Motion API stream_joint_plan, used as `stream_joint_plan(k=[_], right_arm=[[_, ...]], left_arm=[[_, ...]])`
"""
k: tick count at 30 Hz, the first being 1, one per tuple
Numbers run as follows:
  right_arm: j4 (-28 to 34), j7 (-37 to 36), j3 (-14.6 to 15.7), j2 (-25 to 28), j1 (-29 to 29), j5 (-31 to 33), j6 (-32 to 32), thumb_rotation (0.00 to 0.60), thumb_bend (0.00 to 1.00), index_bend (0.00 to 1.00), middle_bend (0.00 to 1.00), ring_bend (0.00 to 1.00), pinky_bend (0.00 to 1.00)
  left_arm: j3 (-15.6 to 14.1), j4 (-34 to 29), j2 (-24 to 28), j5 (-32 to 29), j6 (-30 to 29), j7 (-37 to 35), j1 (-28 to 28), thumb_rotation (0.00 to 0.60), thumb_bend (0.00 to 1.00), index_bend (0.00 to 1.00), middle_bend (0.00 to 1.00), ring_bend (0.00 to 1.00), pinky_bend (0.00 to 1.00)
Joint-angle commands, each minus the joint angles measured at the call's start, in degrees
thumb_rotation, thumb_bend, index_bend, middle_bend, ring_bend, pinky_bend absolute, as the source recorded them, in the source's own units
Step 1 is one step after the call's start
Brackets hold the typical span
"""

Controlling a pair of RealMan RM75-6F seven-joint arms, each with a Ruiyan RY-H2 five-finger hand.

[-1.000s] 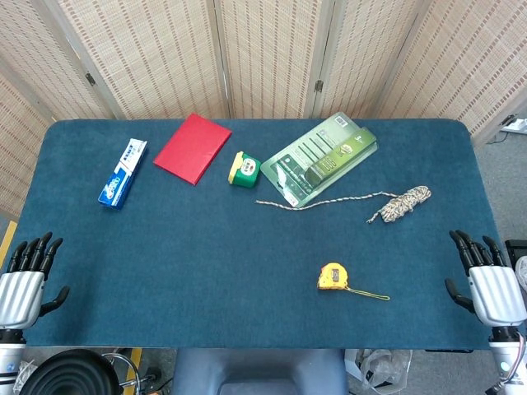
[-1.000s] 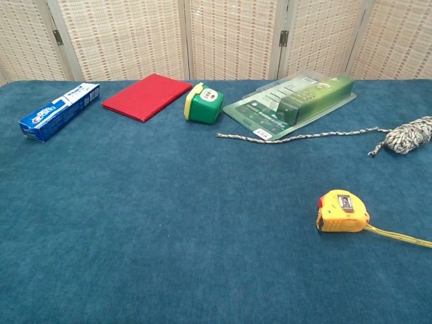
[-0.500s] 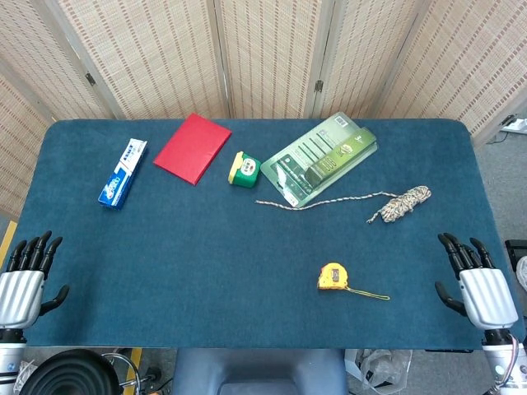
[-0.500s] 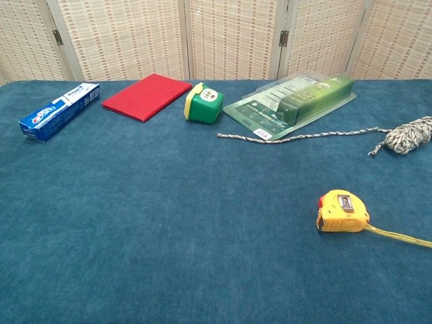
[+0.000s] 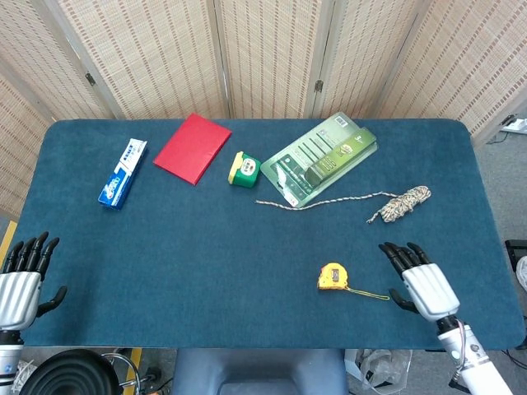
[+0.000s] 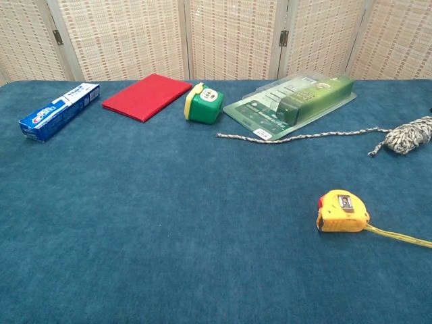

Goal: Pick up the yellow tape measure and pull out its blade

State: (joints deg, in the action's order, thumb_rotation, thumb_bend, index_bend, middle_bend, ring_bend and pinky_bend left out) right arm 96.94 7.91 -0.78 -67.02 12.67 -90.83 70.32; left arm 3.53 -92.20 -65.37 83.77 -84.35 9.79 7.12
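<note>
While nothing's been grabbed yet, we're clearly at the reach-in step. Biggest thing first: the blue table, with the clear plastic package and red booklet sitting along the far side, well away from the action. Nearer in, the right hand hovers over the cloth with its fingers spread and nothing in them, just beside the tail end of the tape. The left hand is parked off the near left corner, fingers apart too, holding nothing.

The yellow tape measure lies flat on the near right part of the table, with its thin wrist strap trailing out toward the right hand.

My read: next the right hand has to slide over the case and close around it, lift, then the left has to come across to pinch the blade tip.
</note>
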Motion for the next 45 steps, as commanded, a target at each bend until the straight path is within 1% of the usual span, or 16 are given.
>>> stream_joint_plan(k=[1,3,7,11,19,22,26,31,33,39,45], right_arm=[[-0.32,1.47,-0.27,-2.62,2.93,0.84,-3.87,0.600,0.37,0.00,0.10,0.12,0.10],[-0.81,1.60,-0.31,-3.67,4.26,1.40,-6.05,0.600,0.37,0.00,0.08,0.10,0.09],[-2.45,2.51,-0.85,-6.23,7.19,2.83,-10.28,0.600,0.37,0.00,0.08,0.09,0.10],[-4.17,3.02,-1.43,-8.92,9.37,3.80,-12.62,0.600,0.37,0.00,0.08,0.10,0.10],[-9.13,2.56,-1.43,-13.75,12.96,5.72,-17.29,0.600,0.37,0.00,0.10,0.10,0.10],[-10.67,2.47,-1.12,-14.94,13.86,5.63,-17.90,0.600,0.37,0.01,0.12,0.11,0.09],[-11.82,1.86,-0.95,-15.64,14.54,5.81,-18.10,0.600,0.37,0.06,0.15,0.14,0.09],[-12.91,1.73,-0.41,-15.77,15.31,6.57,-19.11,0.600,0.37,0.06,0.15,0.14,0.10],[-13.32,1.46,-0.40,-15.95,15.57,6.94,-19.39,0.600,0.37,0.08,0.17,0.15,0.10],[-14.78,0.65,-0.01,-16.67,16.09,7.08,-19.30,0.600,0.37,0.19,0.21,0.18,0.12],[-15.52,0.93,0.19,-16.72,16.29,8.11,-19.34,0.600,0.37,0.22,0.21,0.18,0.12]], left_arm=[[-0.12,-0.09,0.09,-0.08,0.07,0.02,-0.09,0.600,0.33,0.00,0.02,0.00,0.00],[-0.17,-0.20,0.11,-0.23,0.22,0.21,-0.11,0.600,0.33,0.00,0.02,0.00,0.00],[-0.16,-0.50,0.25,-0.22,0.25,0.40,-0.07,0.600,0.33,0.00,0.02,0.00,0.00],[-0.14,-0.52,0.23,-0.27,0.05,0.22,-0.20,0.600,0.33,0.00,0.02,0.00,0.00],[-0.36,-0.36,0.06,-1.10,0.23,0.11,-0.67,0.600,0.33,0.00,0.02,0.00,0.00],[-0.46,-0.16,-0.03,-1.28,0.13,-0.09,-0.91,0.600,0.33,0.00,0.02,0.00,0.00],[-0.58,-0.02,-0.06,-1.61,0.39,-0.22,-1.06,0.600,0.33,0.00,0.02,0.00,0.00],[-0.70,-0.63,0.11,-1.40,0.15,0.05,-1.24,0.600,0.33,0.00,0.02,0.00,0.00],[-0.65,-0.72,0.07,-1.36,0.09,-0.01,-1.24,0.600,0.33,0.00,0.02,0.00,0.00],[-0.67,-0.76,0.06,-1.61,0.47,0.12,-1.19,0.600,0.33,0.00,0.02,0.00,0.00],[-0.55,-0.87,0.14,-1.63,0.37,0.21,-1.21,0.600,0.33,0.00,0.02,0.00,0.00]])
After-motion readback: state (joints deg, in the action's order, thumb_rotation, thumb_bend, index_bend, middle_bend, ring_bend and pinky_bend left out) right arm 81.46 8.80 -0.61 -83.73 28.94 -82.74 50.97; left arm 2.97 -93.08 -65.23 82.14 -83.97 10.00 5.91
